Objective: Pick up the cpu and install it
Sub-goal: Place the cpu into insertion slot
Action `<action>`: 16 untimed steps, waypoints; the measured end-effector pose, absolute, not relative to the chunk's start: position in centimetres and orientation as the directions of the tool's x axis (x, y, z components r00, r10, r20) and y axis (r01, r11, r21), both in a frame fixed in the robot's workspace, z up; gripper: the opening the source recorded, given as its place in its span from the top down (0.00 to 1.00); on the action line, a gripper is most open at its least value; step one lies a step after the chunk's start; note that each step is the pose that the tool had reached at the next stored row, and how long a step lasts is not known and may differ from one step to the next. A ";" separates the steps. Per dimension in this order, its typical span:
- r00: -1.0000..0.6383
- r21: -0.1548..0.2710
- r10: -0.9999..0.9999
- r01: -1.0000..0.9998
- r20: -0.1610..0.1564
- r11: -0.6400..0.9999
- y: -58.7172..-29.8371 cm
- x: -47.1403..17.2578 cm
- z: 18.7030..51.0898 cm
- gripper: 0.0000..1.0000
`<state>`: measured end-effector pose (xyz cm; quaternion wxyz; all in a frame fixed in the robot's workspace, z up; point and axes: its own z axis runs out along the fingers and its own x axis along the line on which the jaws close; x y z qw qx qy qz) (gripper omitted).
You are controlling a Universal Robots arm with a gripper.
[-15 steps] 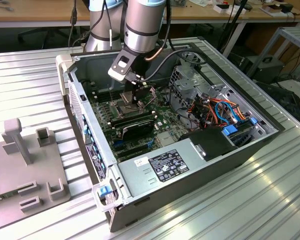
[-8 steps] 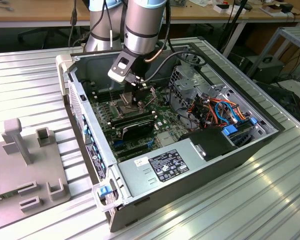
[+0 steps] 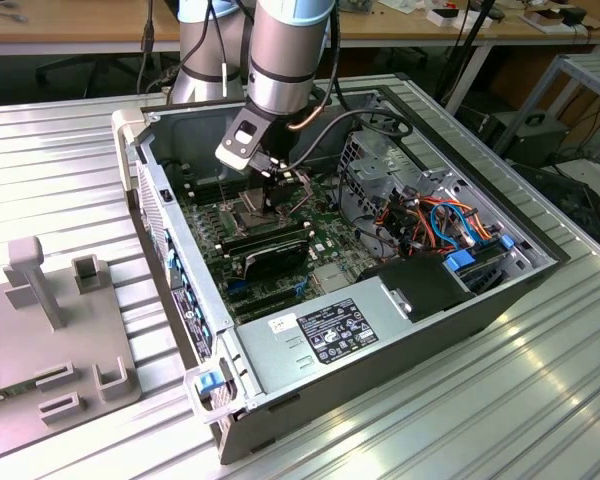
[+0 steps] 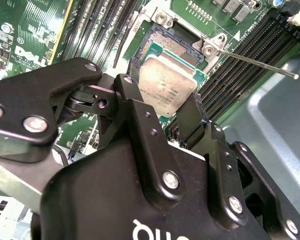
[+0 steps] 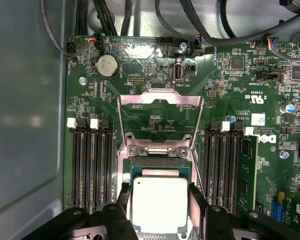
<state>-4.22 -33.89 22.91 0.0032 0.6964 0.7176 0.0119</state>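
Silver cpu, pinched by its edges in my gripper, hangs flat directly above the motherboard's open socket.

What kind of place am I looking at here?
Likely a robotics lab or workshop: an open computer case sits on a ribbed metal table, cluttered wooden workbenches stand behind, and the arm's gripper holds a cpu over the motherboard socket.
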 end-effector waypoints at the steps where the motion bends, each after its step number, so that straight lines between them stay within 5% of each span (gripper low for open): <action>1: -0.030 0.022 0.999 0.999 0.012 0.030 -33.9 -4.2 22.9 0.45; 16: -0.030 0.022 0.999 0.999 0.012 0.030 -33.9 -4.2 22.3 0.45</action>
